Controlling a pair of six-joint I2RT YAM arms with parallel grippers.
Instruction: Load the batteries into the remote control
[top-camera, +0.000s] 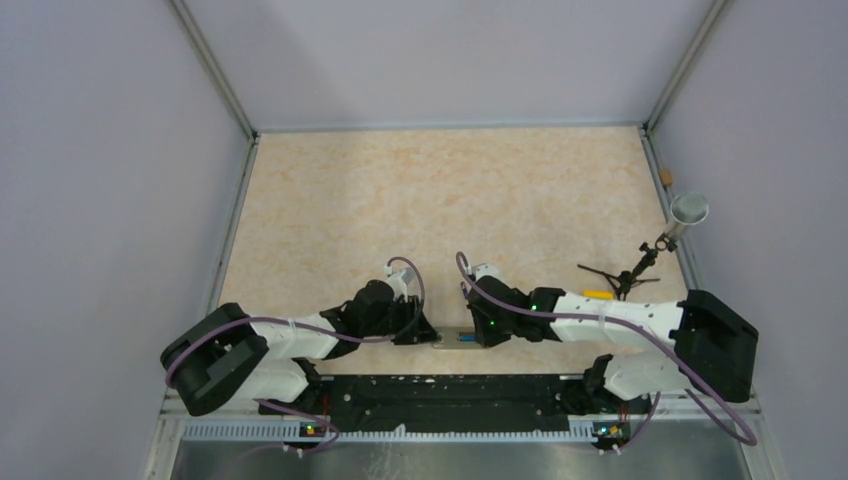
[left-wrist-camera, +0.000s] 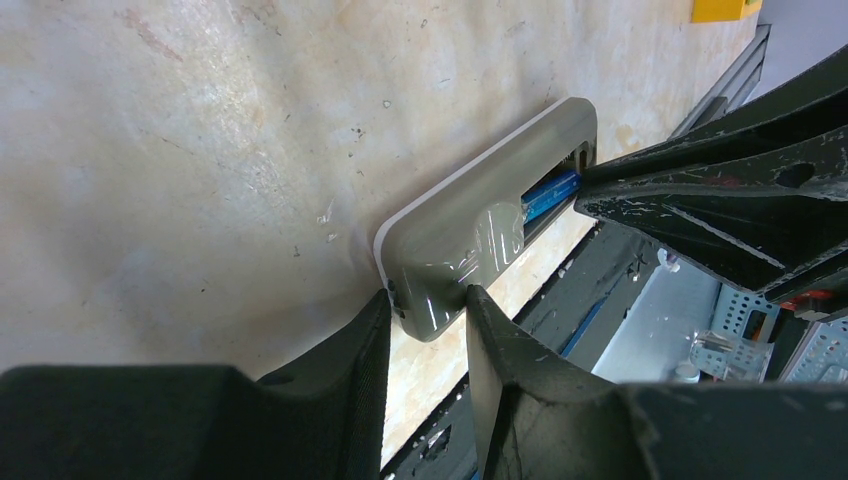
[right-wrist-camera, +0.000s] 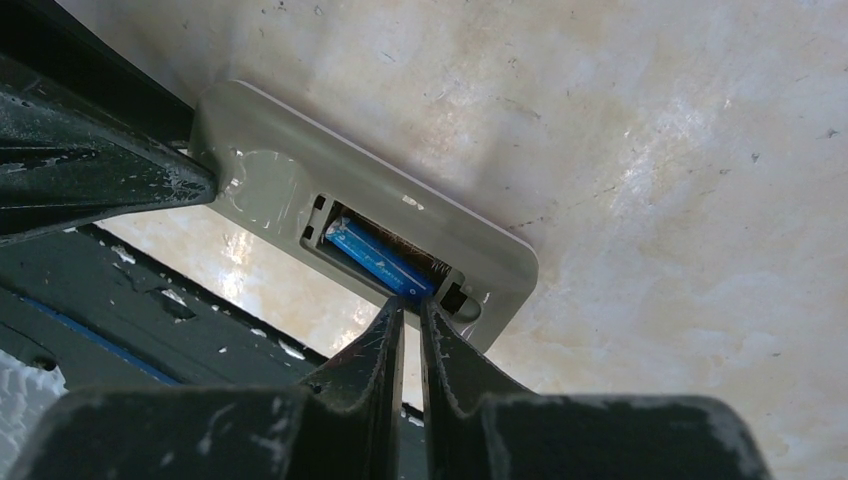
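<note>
Counter (top-camera: 400, 200): beige, marbled and scuffed, closed in by pale lilac walls (top-camera: 100, 150).

Remote control (top-camera: 458, 340): we find it at the counter's near edge, between the two arms. It lies grey back up, long axis side to side along that edge, with the recess end toward the right arm.

Battery (right-wrist-camera: 375, 262): one, blue, lying lengthwise in the open recess.

Left hand (left-wrist-camera: 428, 295): part open across the remote's plain end.

Right hand (right-wrist-camera: 408, 305): fingers nearly together with nothing between them, tips at the battery's end.
</note>
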